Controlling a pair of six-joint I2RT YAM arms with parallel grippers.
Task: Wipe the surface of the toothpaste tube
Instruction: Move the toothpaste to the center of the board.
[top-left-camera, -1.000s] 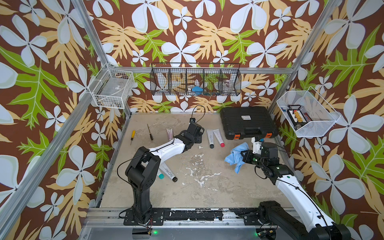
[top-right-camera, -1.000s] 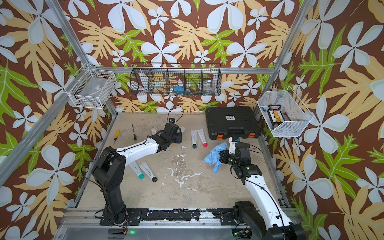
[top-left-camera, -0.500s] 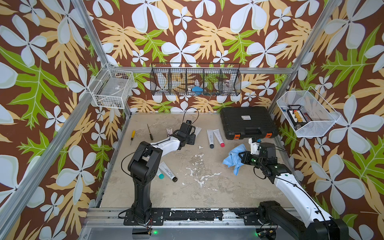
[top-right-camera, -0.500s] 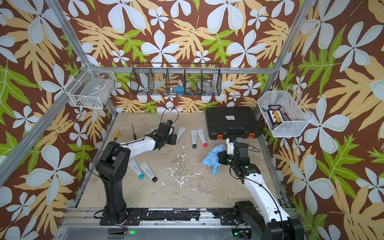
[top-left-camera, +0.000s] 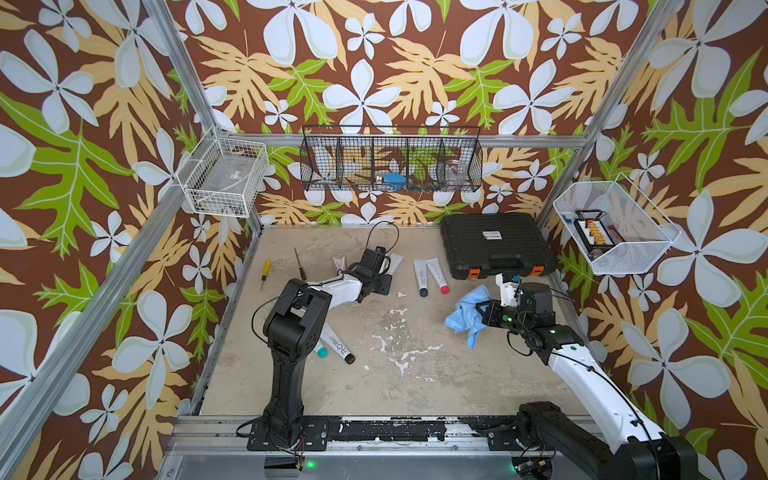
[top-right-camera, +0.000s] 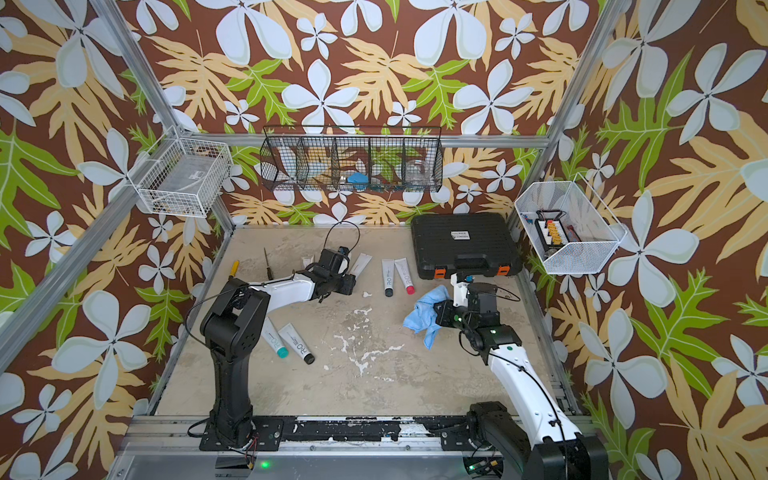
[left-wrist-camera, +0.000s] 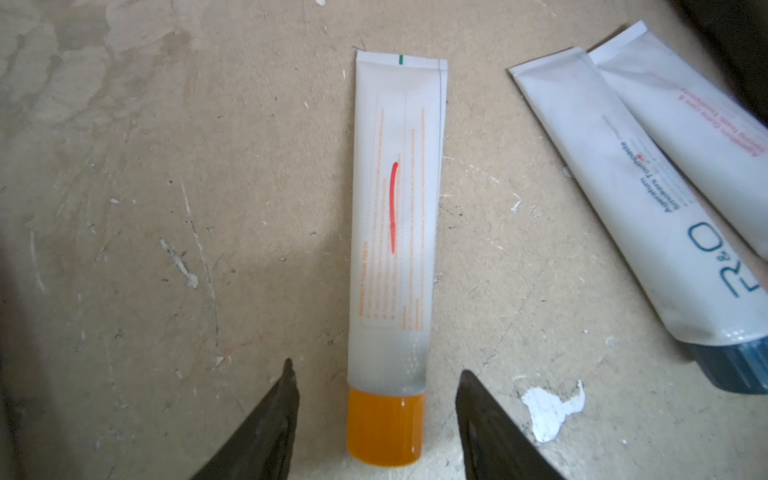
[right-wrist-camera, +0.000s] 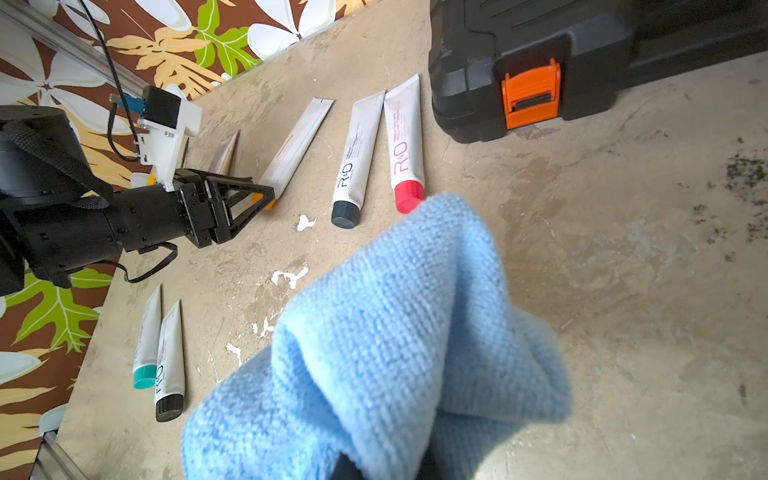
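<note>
L gripper (left-wrist-camera: 376, 370) spread astride orange-cap tube (left-wrist-camera: 395, 208) (not touching), R gripper (top-left-camera: 484, 314) clamps cloth (top-left-camera: 460, 321).

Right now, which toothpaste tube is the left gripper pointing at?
The orange-capped tube, right before the open left gripper; no other visible cap is orange.

A robot lab test cell: aluminium frame (top-left-camera: 257, 138), flower-print backdrop walls (top-left-camera: 374, 62), robot arms (top-left-camera: 291, 332) bolted to a base rail (top-left-camera: 415, 446).

The jaws of the right gripper (top-left-camera: 481, 318) are hidden by the blue cloth (right-wrist-camera: 395, 332); the red-lettered tube (left-wrist-camera: 690, 124) is cut off by the left wrist view's edge; the print on the orange-capped tube (left-wrist-camera: 395, 228) is blurred
</note>
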